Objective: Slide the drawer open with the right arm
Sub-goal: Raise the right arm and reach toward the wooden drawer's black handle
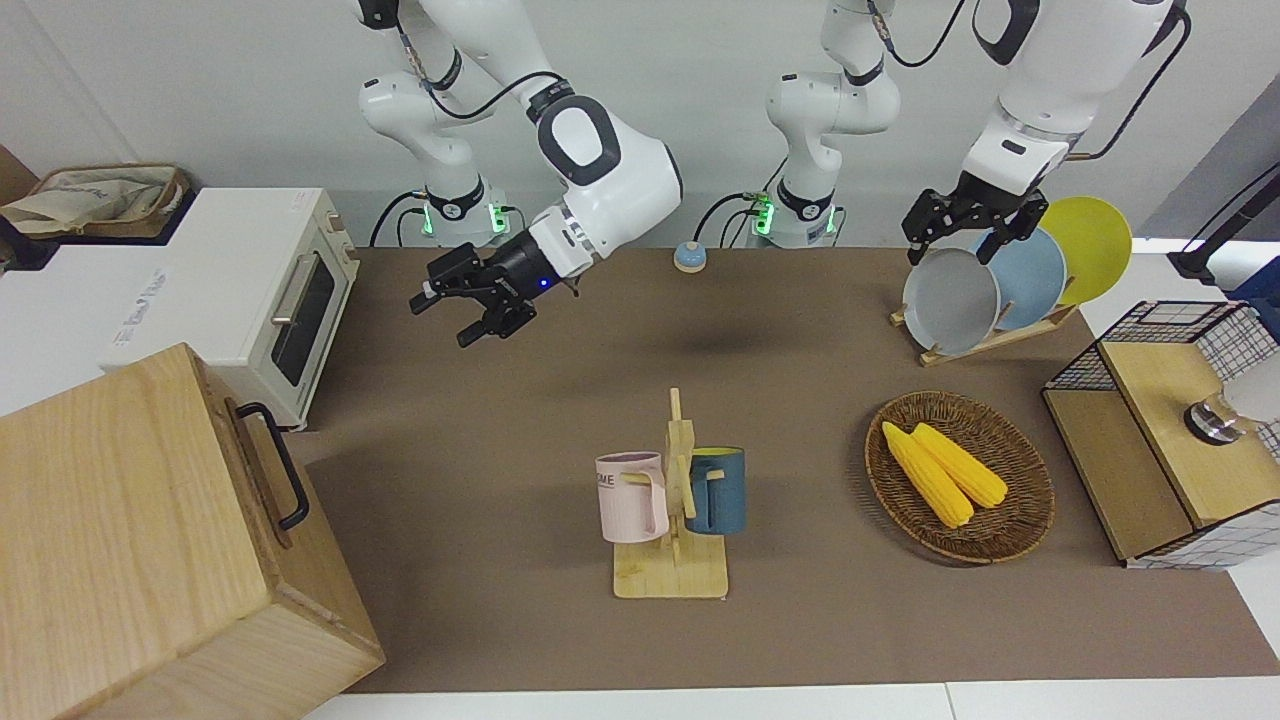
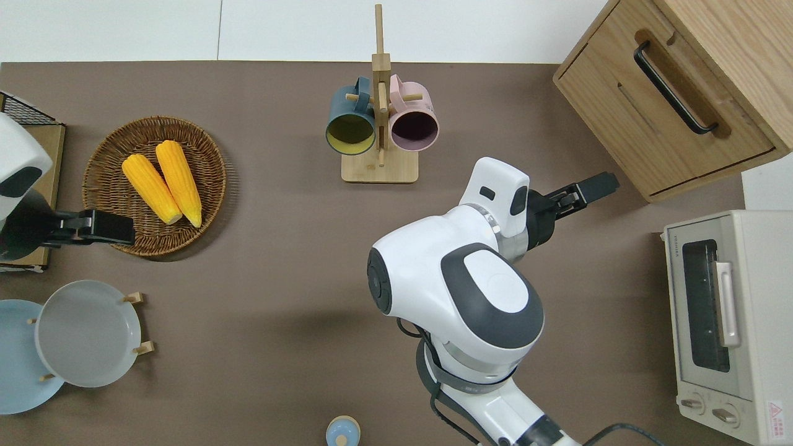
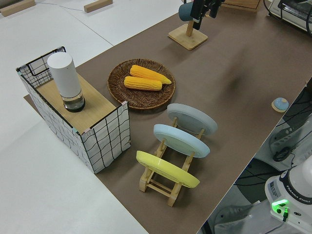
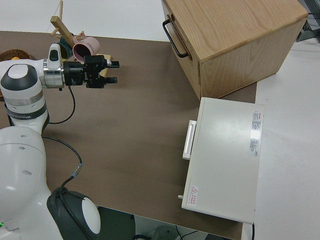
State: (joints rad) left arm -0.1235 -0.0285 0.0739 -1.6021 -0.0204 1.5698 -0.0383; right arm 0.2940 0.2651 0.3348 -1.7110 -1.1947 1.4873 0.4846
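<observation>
right claw (image 1: 470, 303): my working claw, fingers spread, holding nothing, in the air over bare brown surface (image 2: 279, 279), pointing at the cabinet | drawer (image 2: 666, 111): shut, in the pale-wood cabinet at the right arm's end, well apart from the claw | handling: I judge it stiff, sliding; grip mid black bar handle (image 2: 672, 87) | left arm parked

You have two corn cobs (image 1: 941, 473), two mugs (image 1: 632, 497) and three plates (image 3: 178, 148) (each a different colour). One toaster oven (image 2: 722, 322), one wooden box (image 1: 120, 530)
</observation>
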